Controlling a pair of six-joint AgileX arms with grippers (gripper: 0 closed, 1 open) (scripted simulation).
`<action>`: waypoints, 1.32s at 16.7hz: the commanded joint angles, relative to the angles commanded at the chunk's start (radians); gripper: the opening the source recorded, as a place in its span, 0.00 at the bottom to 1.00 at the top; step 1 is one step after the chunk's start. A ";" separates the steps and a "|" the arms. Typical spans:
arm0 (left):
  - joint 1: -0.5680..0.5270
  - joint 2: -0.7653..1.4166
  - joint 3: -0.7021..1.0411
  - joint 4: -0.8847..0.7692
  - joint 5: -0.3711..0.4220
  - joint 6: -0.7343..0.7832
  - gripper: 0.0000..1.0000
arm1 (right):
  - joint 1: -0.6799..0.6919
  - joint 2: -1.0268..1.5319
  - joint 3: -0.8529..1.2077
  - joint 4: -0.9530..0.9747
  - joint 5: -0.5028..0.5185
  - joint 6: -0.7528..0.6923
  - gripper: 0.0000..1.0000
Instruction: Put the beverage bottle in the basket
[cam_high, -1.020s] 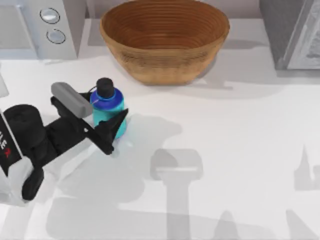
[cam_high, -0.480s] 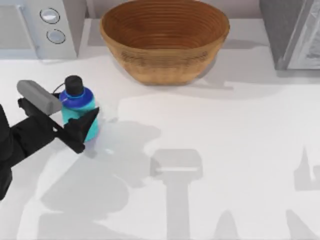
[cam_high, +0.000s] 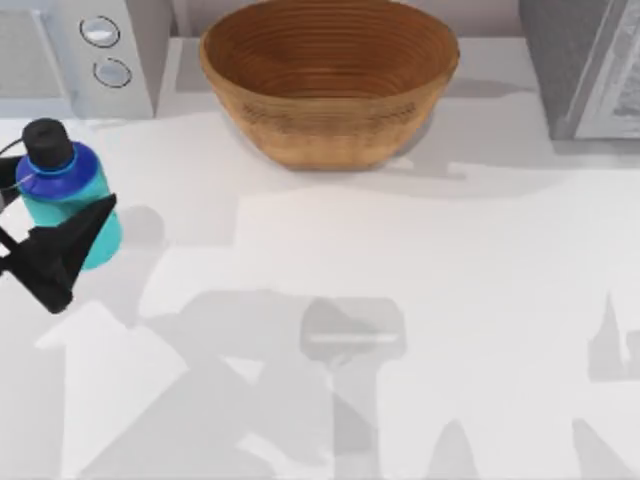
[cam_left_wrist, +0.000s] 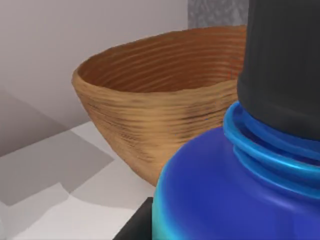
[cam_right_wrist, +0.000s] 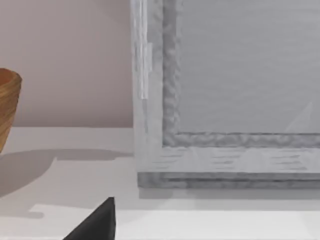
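At the far left edge of the top view, the left end effector (cam_high: 30, 225) was closed around the bottle (cam_high: 68, 205), one black finger (cam_high: 60, 250) lying across the lower cyan body while the other side ran off the frame. The bottle stood roughly upright, its black cap (cam_high: 47, 143) uppermost above the dark blue shoulder, and it appeared raised off the table (cam_high: 400, 300), with a soft shadow cast just to its right. A thin black strap curved from the neck toward the frame's left edge.

The basket (cam_high: 330, 80) sat at the upper centre of the top view, well apart from the bottle, its ribbed inside holding nothing. A grey appliance with two round knobs (cam_high: 100, 40) stood in the upper left corner, just above the bottle, and another grey unit (cam_high: 585, 65) filled the upper right corner.

In the left wrist view the bottle's (cam_left_wrist: 235, 200) blue shoulder and cap loomed close, with the basket (cam_left_wrist: 160, 110) beyond it.

In the right wrist view a black fingertip (cam_right_wrist: 97, 225) of the right end effector showed at the lower edge before the grey unit (cam_right_wrist: 225, 100); whether that end effector was open or closed could not be told.
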 joint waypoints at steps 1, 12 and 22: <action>0.022 -0.041 -0.026 -0.038 0.033 0.011 0.00 | 0.000 0.000 0.000 0.000 0.000 0.000 1.00; 0.027 -0.037 -0.024 -0.154 0.041 -0.008 0.00 | 0.000 0.000 0.000 0.000 0.000 0.000 1.00; -0.284 0.269 0.740 -0.370 -0.182 -0.041 0.00 | 0.000 0.000 0.000 0.000 0.000 0.000 1.00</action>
